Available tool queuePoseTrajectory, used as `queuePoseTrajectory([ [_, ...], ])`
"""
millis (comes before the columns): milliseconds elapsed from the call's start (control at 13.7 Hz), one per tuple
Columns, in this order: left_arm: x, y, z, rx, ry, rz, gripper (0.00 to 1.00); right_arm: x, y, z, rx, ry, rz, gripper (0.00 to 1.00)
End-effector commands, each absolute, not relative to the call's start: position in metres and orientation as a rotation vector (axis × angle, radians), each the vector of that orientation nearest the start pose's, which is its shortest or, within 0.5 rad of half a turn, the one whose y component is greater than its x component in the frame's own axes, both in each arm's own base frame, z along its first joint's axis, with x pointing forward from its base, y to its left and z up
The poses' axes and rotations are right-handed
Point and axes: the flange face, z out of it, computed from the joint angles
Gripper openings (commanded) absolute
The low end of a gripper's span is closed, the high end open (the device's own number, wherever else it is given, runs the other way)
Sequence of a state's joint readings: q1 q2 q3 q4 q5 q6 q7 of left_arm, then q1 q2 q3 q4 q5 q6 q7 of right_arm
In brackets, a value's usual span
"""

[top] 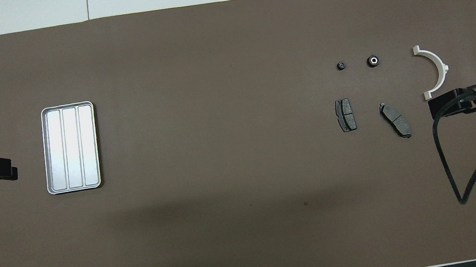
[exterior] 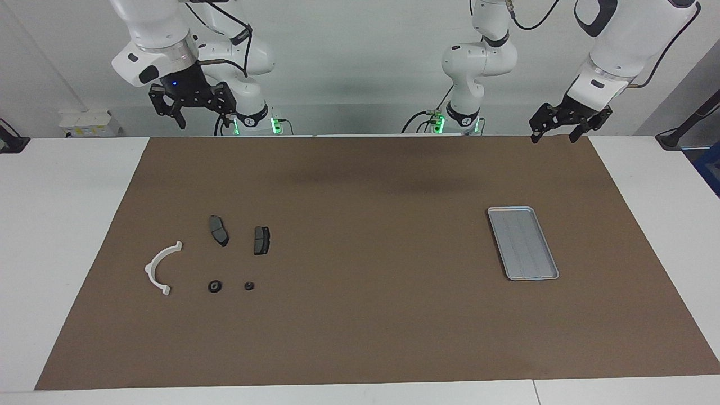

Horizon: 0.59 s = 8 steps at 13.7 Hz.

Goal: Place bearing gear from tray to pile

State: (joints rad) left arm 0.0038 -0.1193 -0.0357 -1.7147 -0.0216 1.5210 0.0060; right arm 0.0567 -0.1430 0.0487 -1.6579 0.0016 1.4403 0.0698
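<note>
1. Bearing gear [exterior: 214, 286] already out of tray [exterior: 522, 242], lying in pile by the white bracket [exterior: 160, 267] and brake pads [exterior: 219, 230].
2. Looks small, stiff, dense, likely slick; pinch across its rim.
3. Right gripper [exterior: 194, 110] and left gripper [exterior: 568, 124] both raised, jaws released, holding nothing.

Brown mat [exterior: 360, 315] covering white table [exterior: 62, 236]; small dark gear [exterior: 248, 286] on mat; white box [exterior: 90, 122] at table's edge, toward right arm's end.
</note>
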Motion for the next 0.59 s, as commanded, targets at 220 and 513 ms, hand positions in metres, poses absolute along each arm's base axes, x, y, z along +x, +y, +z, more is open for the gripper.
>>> queuePoseTrajectory([
  [220, 0.5027, -0.0213, 0.6170, -3.166, 0.080, 0.093, 1.00, 0.4869, 0.0603, 0.6434, -3.127, -0.069, 0.144, 1.00],
  [513, 0.5029, -0.0213, 0.6179, -3.166, 0.080, 0.088, 1.00, 0.4873, 0.0605, 0.6419, -3.139, -0.073, 0.148, 1.00],
])
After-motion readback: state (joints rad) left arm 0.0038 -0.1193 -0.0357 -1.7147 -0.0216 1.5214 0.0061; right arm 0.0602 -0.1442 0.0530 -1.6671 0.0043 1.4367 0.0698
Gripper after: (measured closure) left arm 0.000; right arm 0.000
